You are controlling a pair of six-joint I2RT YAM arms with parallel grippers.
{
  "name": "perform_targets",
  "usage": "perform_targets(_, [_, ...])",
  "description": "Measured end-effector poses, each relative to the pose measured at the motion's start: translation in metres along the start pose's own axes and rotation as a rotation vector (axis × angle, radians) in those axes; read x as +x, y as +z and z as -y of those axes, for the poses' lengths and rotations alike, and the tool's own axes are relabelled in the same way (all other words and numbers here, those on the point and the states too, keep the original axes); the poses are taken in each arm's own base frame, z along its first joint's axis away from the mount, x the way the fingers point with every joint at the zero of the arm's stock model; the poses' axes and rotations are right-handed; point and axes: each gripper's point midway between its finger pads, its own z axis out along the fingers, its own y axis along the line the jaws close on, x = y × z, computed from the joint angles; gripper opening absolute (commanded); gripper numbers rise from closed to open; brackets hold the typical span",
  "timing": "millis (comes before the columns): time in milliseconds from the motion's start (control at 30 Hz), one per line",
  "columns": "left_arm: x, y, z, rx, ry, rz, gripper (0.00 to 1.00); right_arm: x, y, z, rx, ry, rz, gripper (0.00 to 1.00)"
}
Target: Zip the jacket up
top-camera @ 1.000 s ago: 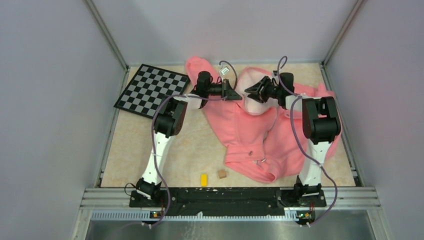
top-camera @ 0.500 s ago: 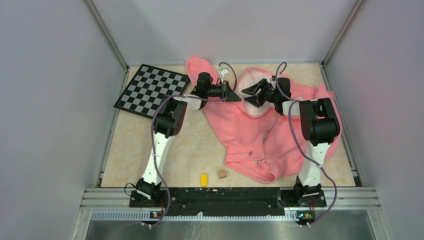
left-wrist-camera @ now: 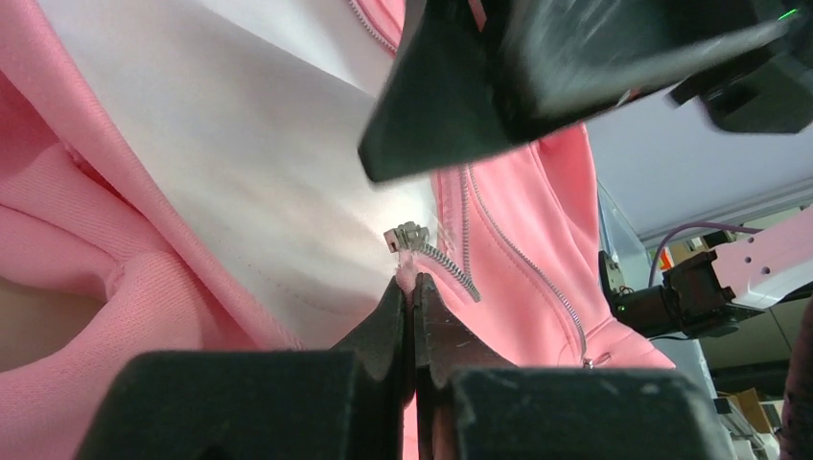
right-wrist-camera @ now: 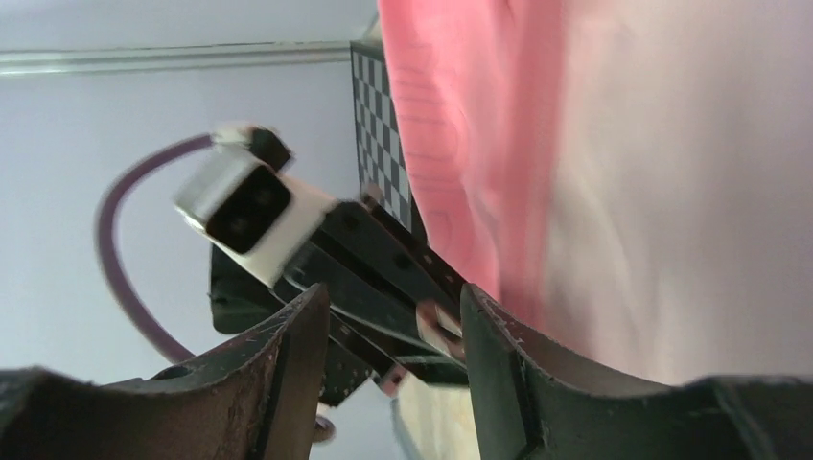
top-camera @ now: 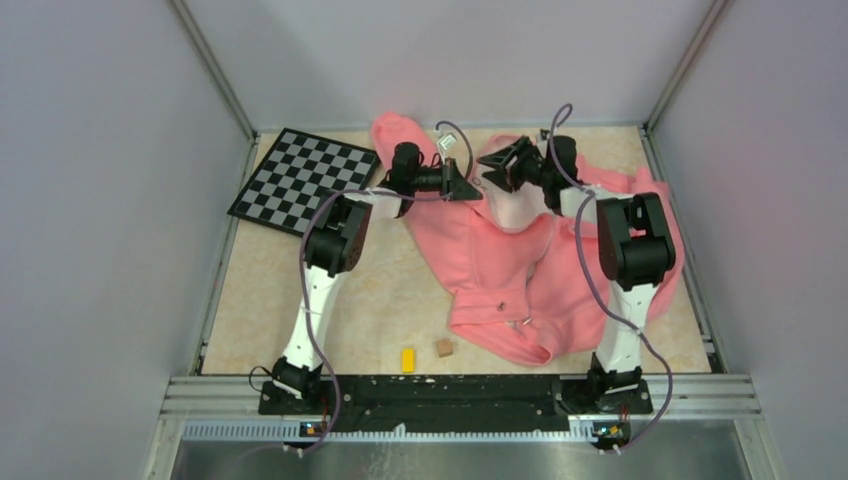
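**A:** What changed?
**B:** The right end effector [right-wrist-camera: 393, 292], jaws apart and empty, has risen and shifted slightly toward the back wall, while the left end effector [left-wrist-camera: 412, 287] stays clamped on the jacket [top-camera: 500, 270] just under the zipper slider [left-wrist-camera: 407, 236].
**A:** Meaning?
**B:** Probably lining up on the slider; zipping has not begun.
**A:** Setting?
**B:** Beige tabletop [top-camera: 380, 300], jacket crumpled centre-right, checkerboard [top-camera: 305, 180] back-left, grey enclosure walls.

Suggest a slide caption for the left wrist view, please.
Left gripper shut on the jacket's edge beside the zipper slider, right gripper overhead.
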Motion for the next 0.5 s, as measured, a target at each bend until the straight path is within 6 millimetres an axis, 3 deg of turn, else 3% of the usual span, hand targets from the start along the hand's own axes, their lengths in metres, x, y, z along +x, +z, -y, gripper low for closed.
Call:
perform_targets(133, [0.000,0.000,-0.002,-0.015,-0.021,0.007,0.00,-0.009,0.023,-0.041,0.021,-0.226,0.026,0.52])
perform_targets(267, [-0.001,0.001,-0.004,-0.026,-0.041,0.016,0.00,0.007,0.037,-0.070,0.053,-0.415,0.024,0.51])
perform_targets(367, [0.001,0.000,-0.003,-0.025,-0.064,0.023,0.00,0.014,0.034,-0.062,0.116,-0.468,0.011,0.50])
perform_targets(400, [0.001,0.000,-0.003,-0.025,-0.064,0.024,0.00,0.004,0.025,-0.047,0.175,-0.479,0.014,0.50])
perform_targets(500, [0.001,0.000,-0.003,-0.022,-0.071,0.026,0.00,-0.017,0.006,-0.030,0.241,-0.502,0.028,0.50])
